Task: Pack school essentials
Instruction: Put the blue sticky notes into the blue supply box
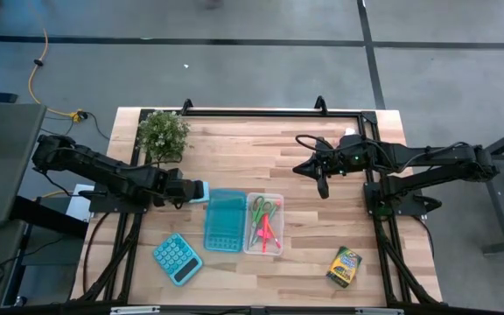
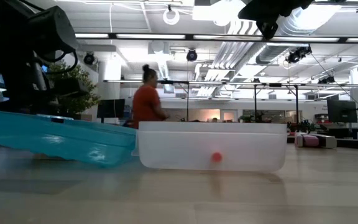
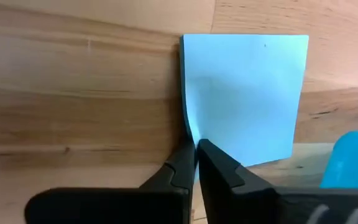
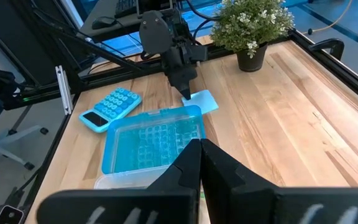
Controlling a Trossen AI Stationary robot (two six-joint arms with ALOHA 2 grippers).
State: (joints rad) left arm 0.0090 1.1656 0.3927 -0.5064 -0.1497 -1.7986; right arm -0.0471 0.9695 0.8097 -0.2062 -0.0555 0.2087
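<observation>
Note pad [image 3: 244, 93] was plain light blue; calculator [image 1: 177, 258] teal, light teal keys; lid [image 1: 224, 220] translucent blue; crayon box [image 1: 345, 266] yellow-green; surface [image 1: 234, 157] pale wood grain.

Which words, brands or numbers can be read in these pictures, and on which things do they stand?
No text is legible.
Crayon box: has print on its front, too small to read.
Calculator: key markings too small to read.
Note pad: blank.
</observation>
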